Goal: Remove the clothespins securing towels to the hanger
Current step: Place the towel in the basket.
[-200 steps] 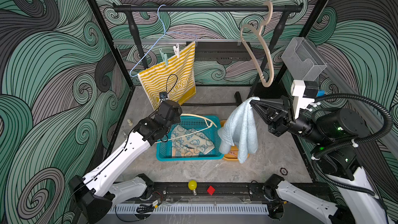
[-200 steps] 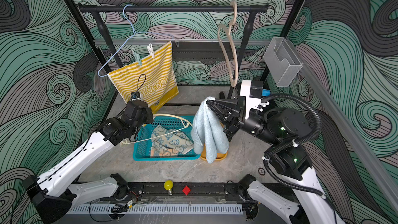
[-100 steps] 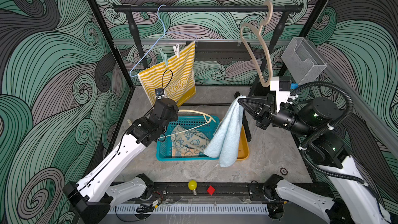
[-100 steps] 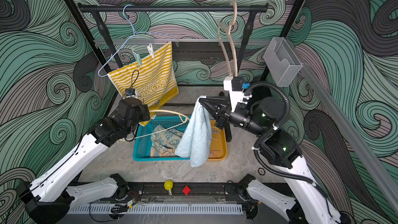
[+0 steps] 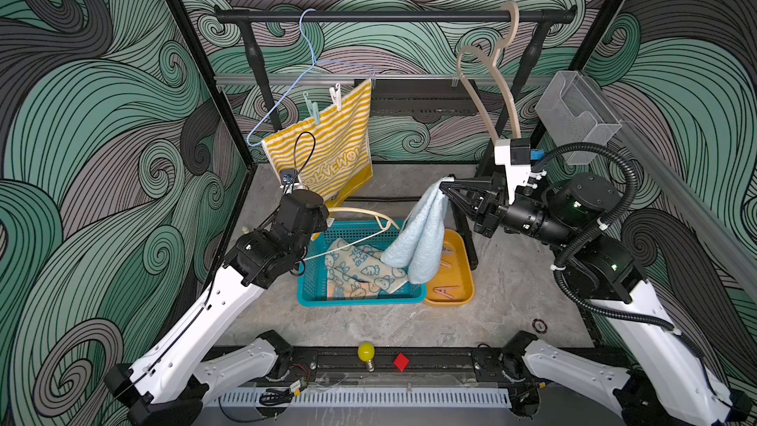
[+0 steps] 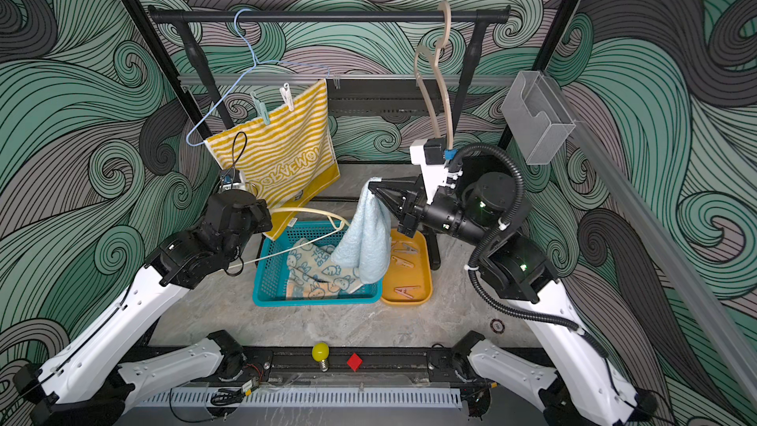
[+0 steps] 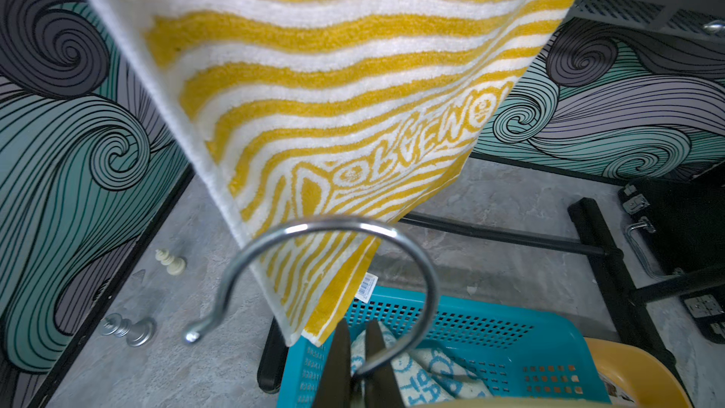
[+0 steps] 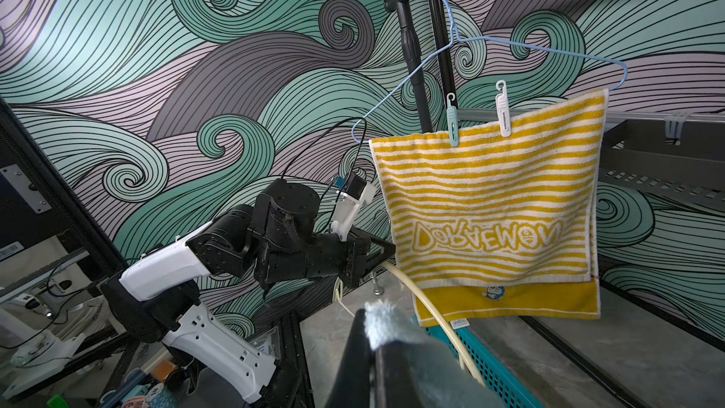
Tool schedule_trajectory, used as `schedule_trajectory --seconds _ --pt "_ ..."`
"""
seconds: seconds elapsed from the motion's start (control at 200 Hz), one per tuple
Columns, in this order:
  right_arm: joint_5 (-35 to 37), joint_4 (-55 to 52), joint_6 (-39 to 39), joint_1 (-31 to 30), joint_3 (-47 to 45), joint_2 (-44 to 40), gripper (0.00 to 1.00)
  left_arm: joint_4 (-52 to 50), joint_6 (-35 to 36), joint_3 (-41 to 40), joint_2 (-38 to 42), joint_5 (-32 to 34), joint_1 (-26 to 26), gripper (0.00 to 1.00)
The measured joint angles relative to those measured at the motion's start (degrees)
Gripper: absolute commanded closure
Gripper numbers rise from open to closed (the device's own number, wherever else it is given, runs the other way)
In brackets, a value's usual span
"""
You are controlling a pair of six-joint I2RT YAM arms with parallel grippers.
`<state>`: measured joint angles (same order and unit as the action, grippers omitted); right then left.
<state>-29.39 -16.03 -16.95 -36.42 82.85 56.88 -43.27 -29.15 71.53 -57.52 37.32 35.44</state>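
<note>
Clothespins (image 5: 313, 111), one mint and one white (image 5: 336, 97), pin the yellow striped towel (image 5: 327, 149) to the blue wire hanger (image 5: 308, 55), up behind the teal basket (image 5: 360, 301). More pegs (image 6: 405, 290) lie in the orange tray (image 5: 465, 280) just beside that basket. Above the basket, the right gripper (image 5: 443, 187) is clamped on the light-blue towel (image 5: 422, 235), which hangs over the bunny towel (image 5: 352, 276) inside. The left gripper (image 7: 356, 341), by the basket's side away from the tray, is closed on the metal hook (image 7: 333, 225) of the cream hanger (image 5: 360, 211).

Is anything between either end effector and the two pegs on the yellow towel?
Nothing visible blocks the mint peg or white peg, but the left end effector grips a cream hanger and the right end effector the blue towel.
</note>
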Motion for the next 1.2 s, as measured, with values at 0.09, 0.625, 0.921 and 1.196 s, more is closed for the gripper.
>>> schedule_trajectory --seconds 0.09,0.625,0.921,1.196 --pt "-0.79 0.42 -0.46 0.0 -1.2 0.31 1.0 -0.57 -0.02 0.0 0.98 1.44 0.0 1.0" --pt "-5.97 6.29 -4.72 0.0 -4.94 5.35 1.0 -3.93 -0.04 -1.6 9.14 5.9 0.0 1.0" --pt "-7.82 9.81 -6.23 0.0 -4.46 10.43 1.0 -7.19 -1.14 -4.46 13.77 6.14 0.0 1.0" --pt "-9.11 12.68 -7.74 0.0 -2.27 15.58 1.0 -8.55 -1.64 -5.68 18.75 6.38 0.0 1.0"
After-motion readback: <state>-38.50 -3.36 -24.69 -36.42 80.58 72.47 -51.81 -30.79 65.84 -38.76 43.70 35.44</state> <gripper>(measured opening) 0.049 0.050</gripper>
